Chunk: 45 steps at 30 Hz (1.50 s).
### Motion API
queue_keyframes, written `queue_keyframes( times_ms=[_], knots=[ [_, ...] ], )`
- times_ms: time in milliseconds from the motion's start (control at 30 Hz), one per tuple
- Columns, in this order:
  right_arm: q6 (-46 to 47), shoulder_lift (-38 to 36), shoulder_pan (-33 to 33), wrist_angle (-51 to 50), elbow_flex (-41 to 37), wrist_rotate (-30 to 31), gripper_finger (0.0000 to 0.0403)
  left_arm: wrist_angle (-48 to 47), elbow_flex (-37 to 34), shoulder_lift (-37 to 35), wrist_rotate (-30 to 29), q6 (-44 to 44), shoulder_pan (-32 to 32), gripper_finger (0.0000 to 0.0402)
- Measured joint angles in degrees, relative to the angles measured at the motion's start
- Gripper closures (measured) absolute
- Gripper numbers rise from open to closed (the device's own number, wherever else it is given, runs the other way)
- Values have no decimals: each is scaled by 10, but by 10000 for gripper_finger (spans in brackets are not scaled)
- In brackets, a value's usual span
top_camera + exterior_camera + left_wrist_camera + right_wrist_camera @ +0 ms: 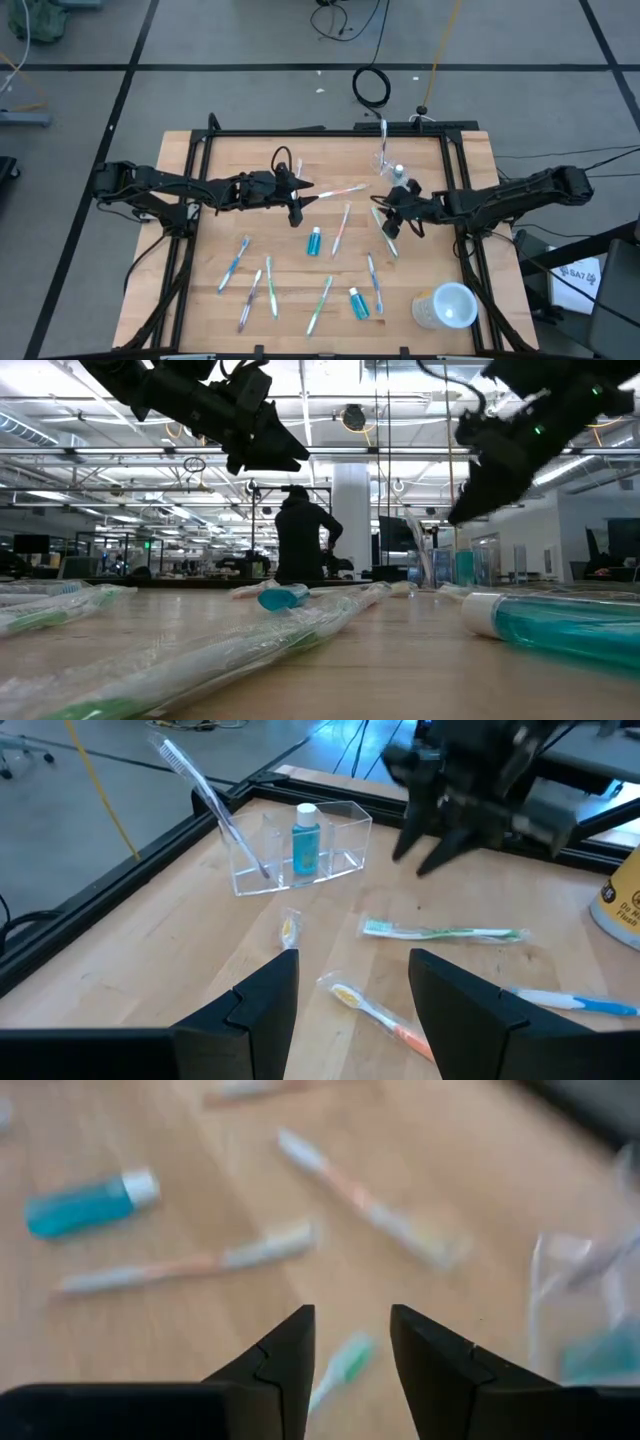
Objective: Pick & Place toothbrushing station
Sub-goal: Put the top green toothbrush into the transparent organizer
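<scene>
Right now I see my left gripper (300, 195) hovering over the tabletop (230, 165) centre, jaws spread and empty; my right gripper (392, 213) hangs near the clear holder (300, 848) at the far edge, jaws likewise spread, above a green toothbrush (443, 931); the holder carries one blue tube (305, 838) and one toothbrush (210, 802); other brushes and tubes lie scattered flat; a whitish cup (446, 306) stands at the near right corner.

A large open lab or workshop hall: exposed ceiling trusses (330, 455), strip lights, distant glass-walled workstations (120, 550), grey tiled floor (250, 40).
</scene>
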Motion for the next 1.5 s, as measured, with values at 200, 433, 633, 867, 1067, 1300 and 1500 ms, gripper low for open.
queue_keyframes(
  times_ms=[200, 433, 633, 867, 1067, 1300, 1500],
  knots=[
    [36, 15, 1, 97, -92, -66, 270, 0, 0, 0, 0, -9, 0, 204],
    [45, 53, -1, 223, -145, -70, 217, 3, 0, 0, 0, -8, 0, 204],
    [48, 113, -2, 256, -144, -69, 192, 5, 0, 0, 0, -8, 0, 204],
    [31, 186, -6, 258, -99, -52, 205, 8, 0, 0, -24, -20, 0, 204],
    [28, 222, -31, 216, -63, -55, 228, 8, 0, 0, -24, -20, 0, 204],
    [16, 238, -47, 200, -62, -77, 299, 5, 0, 0, -24, -17, 0, 204],
    [12, 223, -48, 208, -63, -91, 384, 5, 0, 0, -24, -20, 0, 204]
  ],
)
